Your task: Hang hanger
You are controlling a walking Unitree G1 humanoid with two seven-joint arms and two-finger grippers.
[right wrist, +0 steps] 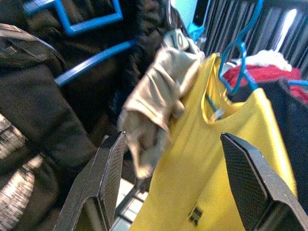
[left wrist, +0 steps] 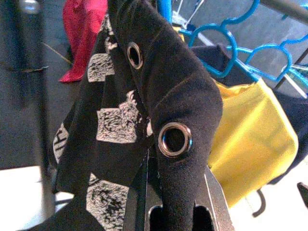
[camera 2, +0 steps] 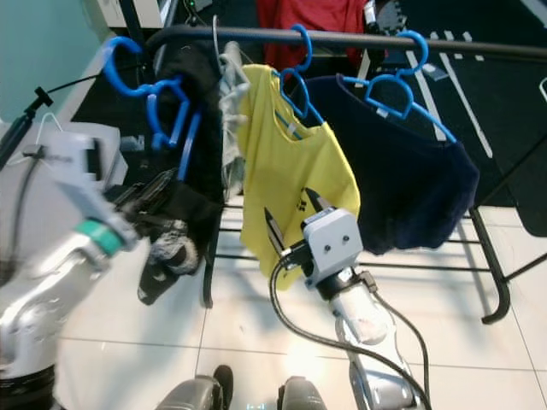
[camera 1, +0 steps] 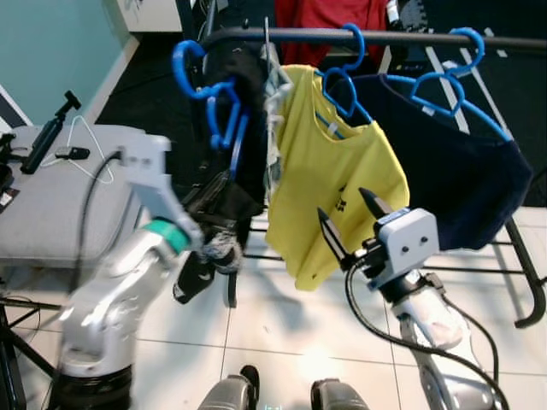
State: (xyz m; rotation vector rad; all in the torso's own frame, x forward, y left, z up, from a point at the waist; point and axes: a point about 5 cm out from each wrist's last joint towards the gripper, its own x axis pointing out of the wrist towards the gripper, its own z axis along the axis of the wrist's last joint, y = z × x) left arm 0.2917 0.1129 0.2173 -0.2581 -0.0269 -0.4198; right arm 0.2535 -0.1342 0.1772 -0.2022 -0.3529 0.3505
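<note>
Hanger [camera 1: 224, 109], blue, is held off the rail [camera 1: 402, 37] at ten o'clock, carrying a black garment [left wrist: 144, 120] with unreadable white print. Left gripper [camera 1: 208, 203] pinches that garment; right gripper [camera 1: 350, 220] gapes wide before the yellow shirt [camera 1: 329, 171], its small dark logo illegible.

Along the rail [camera 1: 402, 38] garments crowd side by side — black garment [camera 1: 244, 128], yellow shirt [camera 1: 329, 171], navy shirt [camera 1: 453, 179] — leaving bare bar toward its right end.
</note>
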